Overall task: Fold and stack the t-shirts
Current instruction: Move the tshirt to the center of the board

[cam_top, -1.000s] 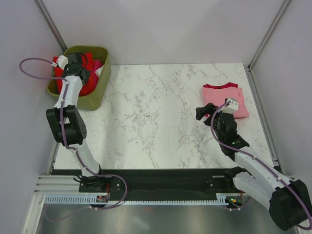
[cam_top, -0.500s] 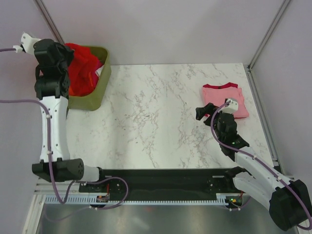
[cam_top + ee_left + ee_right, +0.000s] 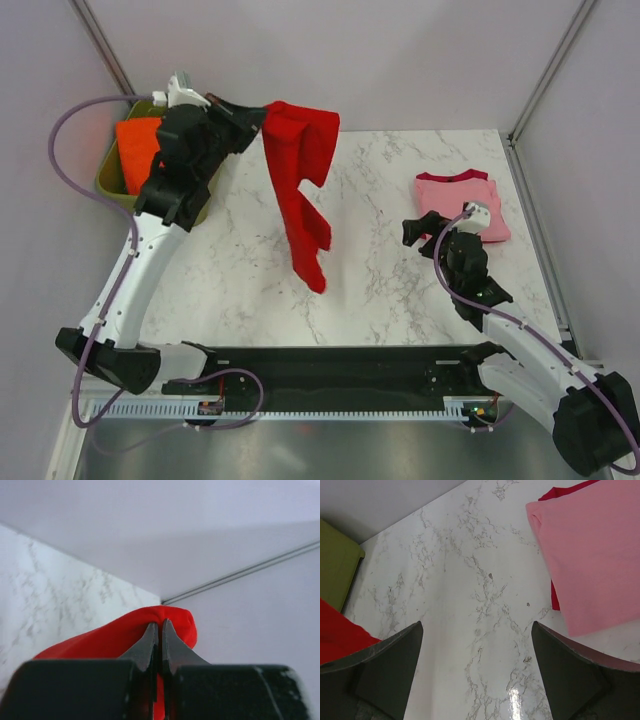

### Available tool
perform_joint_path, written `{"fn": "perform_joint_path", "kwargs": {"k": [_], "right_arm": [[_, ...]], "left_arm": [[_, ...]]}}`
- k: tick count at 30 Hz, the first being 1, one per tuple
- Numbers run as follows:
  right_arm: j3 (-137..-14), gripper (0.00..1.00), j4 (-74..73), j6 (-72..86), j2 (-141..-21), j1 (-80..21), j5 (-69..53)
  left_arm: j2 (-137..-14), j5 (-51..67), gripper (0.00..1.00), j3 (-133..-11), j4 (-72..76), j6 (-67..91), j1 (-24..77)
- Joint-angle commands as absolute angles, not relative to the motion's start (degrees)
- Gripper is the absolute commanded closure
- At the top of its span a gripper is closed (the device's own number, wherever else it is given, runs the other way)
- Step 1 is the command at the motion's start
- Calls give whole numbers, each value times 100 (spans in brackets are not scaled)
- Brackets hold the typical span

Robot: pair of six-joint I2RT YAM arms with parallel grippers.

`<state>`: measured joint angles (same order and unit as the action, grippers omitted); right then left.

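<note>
Dangling over the table (image 3: pixel 390 165), the red t-shirt (image 3: pixel 300 165) is pinched in the left jaws (right jaws wide).

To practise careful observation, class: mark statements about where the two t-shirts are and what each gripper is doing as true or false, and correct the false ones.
1. The left gripper is shut on the red t-shirt. True.
2. The red t-shirt lies spread flat on the table. False: it hangs down from the left gripper.
3. The pink t-shirt lies folded on the table. True.
4. The right gripper holds the pink t-shirt. False: its jaws are open and empty, with the shirt beside it.
5. The green tub is empty. False: an orange-red cloth lies in it.
</note>
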<state>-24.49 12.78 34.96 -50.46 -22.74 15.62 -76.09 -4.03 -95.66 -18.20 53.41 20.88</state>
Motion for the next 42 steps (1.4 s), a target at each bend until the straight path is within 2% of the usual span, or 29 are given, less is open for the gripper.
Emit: {"fn": "perform_joint_path", "kwargs": {"k": [1,2,3,4,5,7,10,13,14,16,17,20,31,37,38,40,42], "right_arm": [[-2443,2,1362,3533,-4939,-2294,1705],[-2452,2,1362,3533,-4939,-2294,1714],[-2452,2,1362,3533,-4948,-2294,1714],[-2452,2,1354,3533,-4957,-2285,1705],[-2478,2,1354,3533,-4966,-2285,1688],[-2478,2,1380,3472,-4983,-2285,1626],[-2531,5,1660,3209,-5237,-2294,873],[-3022,14,1311,3182,-6001,-2285,273],[-3337,23,1188,3182,-6229,-2285,185],[-3628,32,827,3190,-6845,-2276,-156],[-3830,39,783,3225,-7160,-2285,-358],[-3954,45,774,3409,-7601,-2285,-1115],[-3638,43,133,3570,-7155,-2829,-845],[-3306,37,17,3461,-5855,-3103,648],[-3235,45,-217,3706,-5680,-3103,885],[-3042,34,-246,3876,-5599,-3007,872],[-2954,35,-115,3857,-5642,-3006,539]], "left_arm": [[-6894,-676,94,-8485,-1504,5757,1934],[-6673,-955,87,-7690,-1468,5774,1899],[-6479,-1158,69,-7290,-1459,5827,1898],[-6095,-1352,20,-6903,-1476,5836,1881],[-5934,-1632,0,-6229,-1494,5810,1872],[-5514,-1888,0,-5733,-1704,5564,1854],[-5256,-1820,0,-4915,-1661,5099,1863],[-5440,-1126,0,-4536,-1512,4563,1933],[-5554,-1029,0,-4492,-1520,4405,1986],[-5852,-1019,0,-4482,-1494,4237,2196],[-5958,-1115,0,-4552,-1485,4088,2267],[-6336,-1116,0,-4684,-1389,3859,2504],[-7540,-730,0,-4720,-125,3490,2619],[-7401,-265,1,-4229,904,3173,2619],[-7322,-220,1,-4141,1219,3155,2619],[-7260,-193,1,-3974,1370,3173,2619],[-7199,-211,2,-3920,1459,3173,2619]]}}
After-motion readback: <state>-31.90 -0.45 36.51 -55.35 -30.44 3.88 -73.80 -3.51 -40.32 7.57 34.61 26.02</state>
